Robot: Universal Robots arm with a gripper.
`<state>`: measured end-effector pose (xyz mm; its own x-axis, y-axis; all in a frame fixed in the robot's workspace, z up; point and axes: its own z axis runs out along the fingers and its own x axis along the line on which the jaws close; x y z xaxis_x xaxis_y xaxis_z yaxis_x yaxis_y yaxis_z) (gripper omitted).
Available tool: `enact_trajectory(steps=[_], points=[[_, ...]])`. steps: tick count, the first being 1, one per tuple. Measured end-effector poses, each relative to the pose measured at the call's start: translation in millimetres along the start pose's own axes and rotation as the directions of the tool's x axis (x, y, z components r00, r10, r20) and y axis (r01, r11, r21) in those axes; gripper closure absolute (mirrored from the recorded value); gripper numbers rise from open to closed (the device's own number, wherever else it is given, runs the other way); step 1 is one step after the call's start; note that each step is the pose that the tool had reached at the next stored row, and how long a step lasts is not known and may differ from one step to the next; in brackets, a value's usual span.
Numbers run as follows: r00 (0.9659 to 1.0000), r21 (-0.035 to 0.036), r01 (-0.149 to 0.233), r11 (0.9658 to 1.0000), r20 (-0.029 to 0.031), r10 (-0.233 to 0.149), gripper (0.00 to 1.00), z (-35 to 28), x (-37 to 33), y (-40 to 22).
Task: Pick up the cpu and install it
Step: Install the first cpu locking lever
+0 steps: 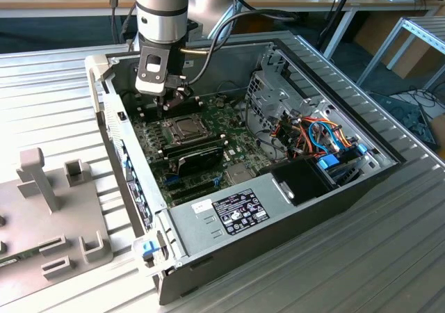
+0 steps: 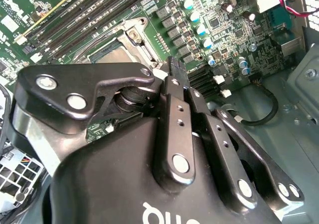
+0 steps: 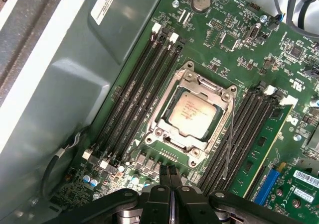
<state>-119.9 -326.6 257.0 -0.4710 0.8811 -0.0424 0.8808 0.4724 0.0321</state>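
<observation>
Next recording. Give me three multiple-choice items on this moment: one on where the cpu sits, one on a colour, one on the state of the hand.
1. Where is the cpu?
A. Inside the socket frame on the motherboard
B. On the power supply
C. On the table outside the case

2. What colour is the motherboard?
A. Red
B. Green
C. Blue

3. What is the state of the hand?
A. Wide open
B. Shut on the cpu
C. Shut, holding nothing

Answers:
1 is A: in the first wrist view the silver-grey chip lies flat inside the metal frame.
2 is B: the board is green in all views.
3 is C: in the first wrist view the fingertips meet with nothing between them, and the cpu lies apart from them in its socket.
</observation>
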Motion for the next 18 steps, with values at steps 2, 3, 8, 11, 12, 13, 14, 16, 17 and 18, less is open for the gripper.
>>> enact_trajectory(steps=[2, 3, 8, 11, 12, 13, 14, 16, 17, 18], points=[[1.0, 0.0, 0.001, 1.0, 0.0, -0.001, 0.89, 0.0, 0.0, 0.0], [1.0, 0.0, 0.001, 1.0, 0.0, -0.001, 0.89, 0.0, 0.0, 0.0], [0.9992, -0.0017, 0.039, 0.9992, -0.0012, -0.039, 0.89, 0.0, 0.0, 0.0], [0.9981, -0.0026, 0.061, 0.9981, -0.0019, -0.061, 0.89, 0.0, 0.0, 0.0], [0.998, -0.0027, 0.063, 0.998, -0.0019, -0.063, 0.89, 0.0, 0.0, 0.0], [0.998, -0.0027, 0.063, 0.998, -0.002, -0.063, 0.89, 0.0, 0.0, 0.0], [0.998, -0.0027, 0.063, 0.998, -0.002, -0.063, 0.89, 0.0, 0.0, 0.0], [0.998, -0.0027, 0.063, 0.998, -0.002, -0.063, 0.89, 0.0, 0.0, 0.0], [0.998, -0.0027, 0.063, 0.998, -0.002, -0.063, 0.89, 0.0, 0.0, 0.0], [0.998, -0.0027, 0.063, 0.998, -0.002, -0.063, 0.89, 0.0, 0.0, 0.0]])
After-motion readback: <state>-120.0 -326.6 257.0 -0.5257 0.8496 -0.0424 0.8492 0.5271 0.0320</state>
